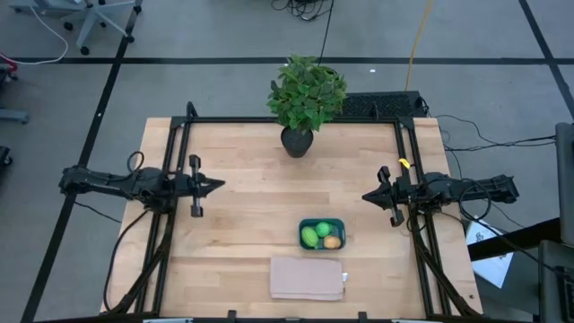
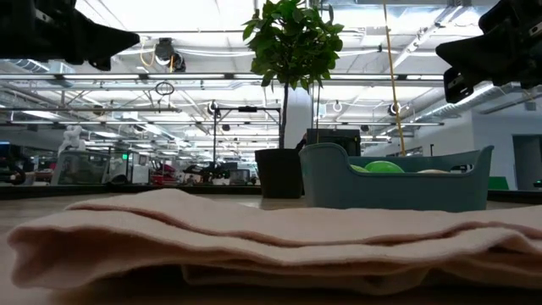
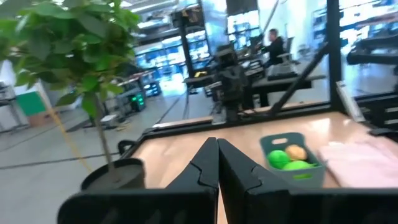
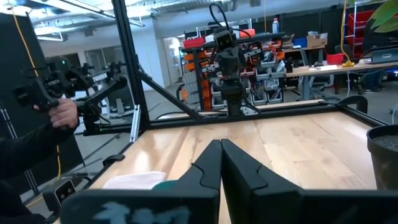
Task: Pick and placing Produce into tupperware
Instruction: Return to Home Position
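Note:
The teal tupperware [image 1: 321, 233] stands on the table near its middle front and holds all three pieces of produce: the yellow-green oblong fruit [image 1: 309, 237], the bright green ball [image 1: 323, 229] and the tan-orange egg-like one [image 1: 333, 241]. The left wrist view shows the tupperware [image 3: 292, 163] with the fruit inside; the low view shows its wall [image 2: 398, 182] behind the cloth. My left gripper [image 1: 221, 185] is shut and hovers over the table's left side, away from the tupperware. My right gripper [image 1: 365, 196] is shut and hovers over the right side.
A leafy potted plant [image 1: 303, 100] stands at the far middle of the table. A folded beige cloth [image 1: 307, 278] lies at the near edge, just in front of the tupperware. Black frame rails run along the table's sides. A person's hand [image 4: 62, 112] shows beyond the table.

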Available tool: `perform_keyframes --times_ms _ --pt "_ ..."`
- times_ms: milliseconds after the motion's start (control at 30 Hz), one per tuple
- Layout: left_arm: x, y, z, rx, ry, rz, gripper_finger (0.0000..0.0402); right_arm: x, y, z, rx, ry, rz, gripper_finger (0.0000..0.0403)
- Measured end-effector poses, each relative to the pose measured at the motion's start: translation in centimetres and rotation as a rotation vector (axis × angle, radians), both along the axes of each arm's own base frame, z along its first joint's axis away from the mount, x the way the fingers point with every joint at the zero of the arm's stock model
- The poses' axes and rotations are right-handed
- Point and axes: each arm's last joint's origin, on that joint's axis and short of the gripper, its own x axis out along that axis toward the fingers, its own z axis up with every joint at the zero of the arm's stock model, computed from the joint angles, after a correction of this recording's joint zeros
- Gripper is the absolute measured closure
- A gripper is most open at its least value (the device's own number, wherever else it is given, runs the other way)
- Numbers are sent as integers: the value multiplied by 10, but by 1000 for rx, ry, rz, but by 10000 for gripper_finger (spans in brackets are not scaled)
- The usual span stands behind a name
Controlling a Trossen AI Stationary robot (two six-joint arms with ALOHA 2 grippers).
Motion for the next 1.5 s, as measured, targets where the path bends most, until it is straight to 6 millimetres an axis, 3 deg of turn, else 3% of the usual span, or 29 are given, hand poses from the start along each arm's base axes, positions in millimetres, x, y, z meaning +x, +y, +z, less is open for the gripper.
perform_keyframes --times_ms 567,1500 --pt "-9 -5 -10 -17 40 -78 401 0 0 1 27 -11 12 403" --pt "-10 -5 -17 -33 113 -11 401 0 1 -3 32 34 14 403"
